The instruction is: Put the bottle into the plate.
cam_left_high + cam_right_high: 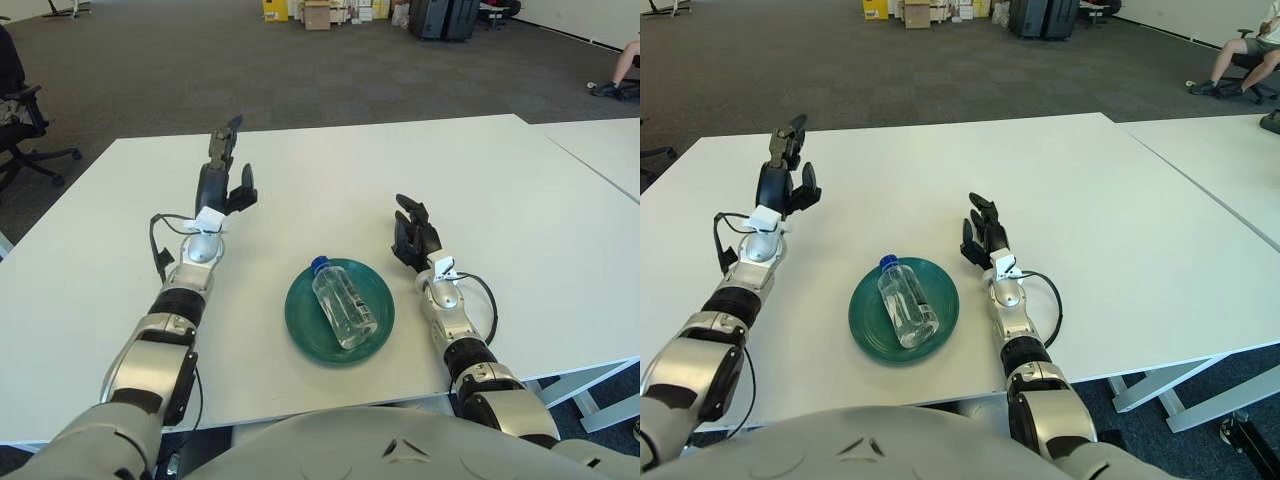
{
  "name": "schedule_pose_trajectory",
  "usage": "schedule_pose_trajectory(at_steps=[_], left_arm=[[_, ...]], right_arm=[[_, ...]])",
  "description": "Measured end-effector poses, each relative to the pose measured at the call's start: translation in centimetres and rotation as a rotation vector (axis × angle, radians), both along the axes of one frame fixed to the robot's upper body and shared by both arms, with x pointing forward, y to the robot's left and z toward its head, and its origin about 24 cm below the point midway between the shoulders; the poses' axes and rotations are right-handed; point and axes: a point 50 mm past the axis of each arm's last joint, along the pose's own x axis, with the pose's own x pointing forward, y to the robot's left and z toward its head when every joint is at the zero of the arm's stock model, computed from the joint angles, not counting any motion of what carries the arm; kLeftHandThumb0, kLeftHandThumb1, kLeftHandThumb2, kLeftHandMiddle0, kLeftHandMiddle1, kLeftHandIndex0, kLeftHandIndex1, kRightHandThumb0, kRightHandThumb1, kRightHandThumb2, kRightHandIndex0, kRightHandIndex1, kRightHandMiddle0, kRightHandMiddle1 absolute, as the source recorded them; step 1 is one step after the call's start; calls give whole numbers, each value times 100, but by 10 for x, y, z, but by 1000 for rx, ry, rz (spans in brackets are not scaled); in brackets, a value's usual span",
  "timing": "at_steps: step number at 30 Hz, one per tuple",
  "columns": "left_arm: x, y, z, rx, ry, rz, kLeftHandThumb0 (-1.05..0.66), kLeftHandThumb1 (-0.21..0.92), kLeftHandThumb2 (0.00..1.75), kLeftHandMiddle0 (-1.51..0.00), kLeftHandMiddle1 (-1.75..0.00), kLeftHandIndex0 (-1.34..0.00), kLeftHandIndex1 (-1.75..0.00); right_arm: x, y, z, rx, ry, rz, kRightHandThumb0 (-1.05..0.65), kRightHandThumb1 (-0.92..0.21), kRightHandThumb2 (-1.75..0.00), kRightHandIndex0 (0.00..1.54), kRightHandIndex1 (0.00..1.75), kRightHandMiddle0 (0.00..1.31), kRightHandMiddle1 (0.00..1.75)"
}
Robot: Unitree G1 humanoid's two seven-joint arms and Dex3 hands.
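On plate [305, 318] — bottle [341, 311], hands apart.

Clear bottle [342, 315] with blue cap, green plate [303, 320], white table [480, 180]

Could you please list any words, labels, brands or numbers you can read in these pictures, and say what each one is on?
None can be read.
The bottle, lying in the green plate, is clear with a blue cap and shows no label.
The white tags at the wrists of the left hand and right hand show no print.
The boxes on the far floor are too small to read.
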Motion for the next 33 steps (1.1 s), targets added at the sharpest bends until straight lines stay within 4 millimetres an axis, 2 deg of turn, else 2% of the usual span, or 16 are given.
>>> schedule_pose_trajectory(at_steps=[9,14,21,33], left_arm=[[-35,-25,-43,-19,103,-31,-83,92,92,-36,-9,0,-81],[-49,-26,-59,-12,172,-29,-83,92,91,-36,-9,0,-82],[-53,-19,-69,-13,225,3,-85,92,89,-37,-9,0,-84],[-51,-23,-83,-41,371,7,-86,92,91,-34,-7,0,-83]], right_arm=[[2,2,2,-4,-30,35,-73,-92,-86,24,0,0,68],[1,1,2,-7,-35,39,-73,-92,-87,24,0,0,68],[0,0,0,-14,-33,49,-73,-92,-88,22,0,0,64],[3,1,1,-15,-35,54,-73,-92,-89,22,0,0,65]])
